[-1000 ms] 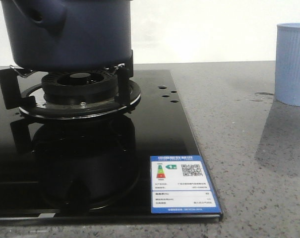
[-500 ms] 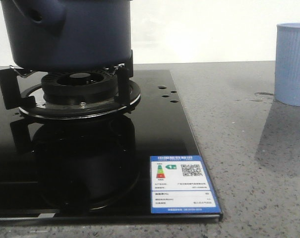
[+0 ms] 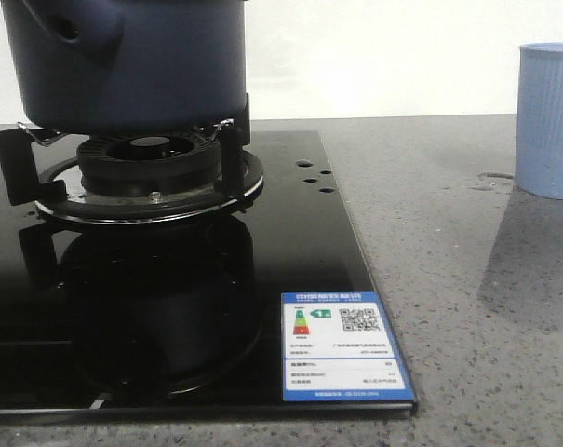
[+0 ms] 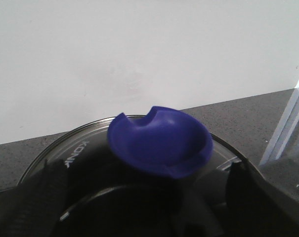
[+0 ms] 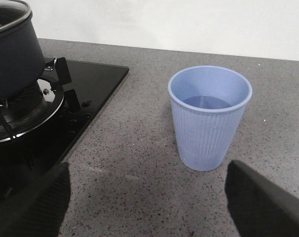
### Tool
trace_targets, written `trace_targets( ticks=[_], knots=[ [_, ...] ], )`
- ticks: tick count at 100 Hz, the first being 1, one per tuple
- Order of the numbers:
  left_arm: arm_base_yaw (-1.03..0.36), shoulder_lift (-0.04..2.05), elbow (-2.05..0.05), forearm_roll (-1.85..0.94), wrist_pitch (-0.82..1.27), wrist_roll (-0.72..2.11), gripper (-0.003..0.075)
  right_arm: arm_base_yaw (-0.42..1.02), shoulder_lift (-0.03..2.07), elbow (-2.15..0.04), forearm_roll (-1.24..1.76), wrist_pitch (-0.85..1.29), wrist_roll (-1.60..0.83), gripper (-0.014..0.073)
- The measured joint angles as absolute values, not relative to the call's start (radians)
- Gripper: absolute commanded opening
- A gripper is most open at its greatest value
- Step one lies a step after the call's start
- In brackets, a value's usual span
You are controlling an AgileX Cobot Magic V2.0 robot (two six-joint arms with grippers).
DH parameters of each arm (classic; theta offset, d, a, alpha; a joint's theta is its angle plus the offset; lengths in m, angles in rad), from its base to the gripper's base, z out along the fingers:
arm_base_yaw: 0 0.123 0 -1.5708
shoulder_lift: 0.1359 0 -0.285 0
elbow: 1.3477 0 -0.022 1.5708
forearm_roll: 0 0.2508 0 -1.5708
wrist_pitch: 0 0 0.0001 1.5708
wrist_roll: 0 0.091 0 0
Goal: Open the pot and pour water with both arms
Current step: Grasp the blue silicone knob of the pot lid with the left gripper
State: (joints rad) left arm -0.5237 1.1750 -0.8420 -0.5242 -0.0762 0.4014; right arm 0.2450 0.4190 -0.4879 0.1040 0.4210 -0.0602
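The dark navy pot (image 3: pixel 132 65) sits on the gas burner (image 3: pixel 151 177) at the far left; it also shows in the right wrist view (image 5: pixel 11 54). Its glass lid (image 4: pixel 70 148) with a blue knob (image 4: pixel 159 140) fills the left wrist view. My left gripper (image 4: pixel 144 197) is open, its dark fingers (image 4: pixel 35 197) standing on either side of the knob, close over the lid. My right gripper (image 5: pixel 147 197) is open and empty above the counter, short of the light blue ribbed cup (image 5: pixel 208 118), which holds water. No gripper shows in the front view.
The black glass hob (image 3: pixel 290 242) with a label sticker (image 3: pixel 341 345) lies on the grey speckled counter (image 3: pixel 449 279). The cup (image 3: pixel 549 121) stands at the far right of the front view. A white wall runs behind.
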Motion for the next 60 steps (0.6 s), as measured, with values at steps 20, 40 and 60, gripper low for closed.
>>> trace_targets(
  ticks=[20, 40, 60],
  knots=[
    [-0.524, 1.267, -0.911, -0.519, -0.080, 0.401, 0.0593, 0.245, 0.419, -0.488, 0.104, 0.421, -0.060, 0.0577],
    [-0.524, 1.326, -0.939, -0.513, -0.104, 0.401, 0.0590, 0.245, 0.419, -0.488, 0.104, 0.421, -0.060, 0.0577],
    [-0.524, 1.329, -0.939, -0.513, -0.120, 0.401, 0.0502, 0.245, 0.419, -0.488, 0.104, 0.421, -0.060, 0.0577]
  ],
)
